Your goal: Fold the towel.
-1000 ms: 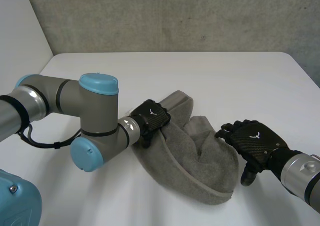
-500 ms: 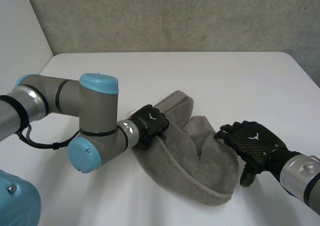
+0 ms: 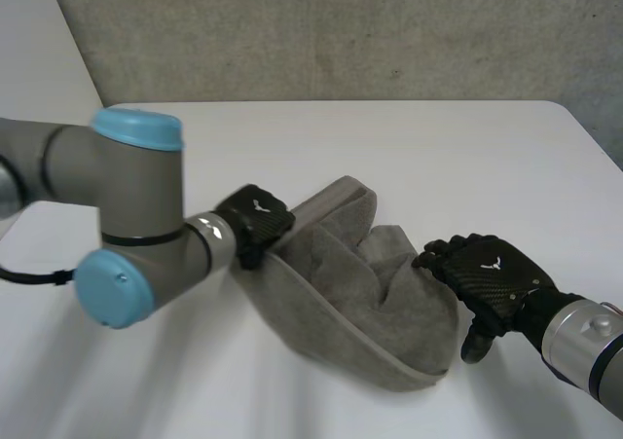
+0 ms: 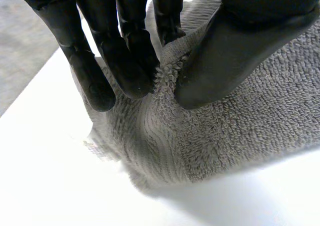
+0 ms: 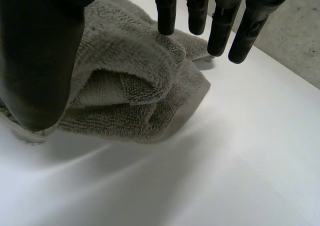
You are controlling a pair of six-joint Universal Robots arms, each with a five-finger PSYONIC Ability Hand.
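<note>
A grey towel (image 3: 360, 293) lies crumpled in a bunched heap in the middle of the white table (image 3: 389, 137). My left hand (image 3: 255, 223) is at the towel's left edge; in the left wrist view its fingers (image 4: 125, 60) and thumb (image 4: 235, 50) pinch a ridge of the towel (image 4: 240, 131) between them. My right hand (image 3: 487, 278) is at the towel's right side with straight fingers (image 5: 220, 25) spread above the towel (image 5: 125, 95), its thumb (image 5: 40, 55) beside the folds. It holds nothing.
The table's far edge meets a grey concrete wall (image 3: 341, 30). Bare white tabletop lies around the towel on all sides. My left arm's elbow joint (image 3: 127, 215) stands over the table's left part.
My left hand has closed its fingers and thumb on the towel's left edge and drawn it leftward; the left arm has swung left. The right hand has barely moved.
</note>
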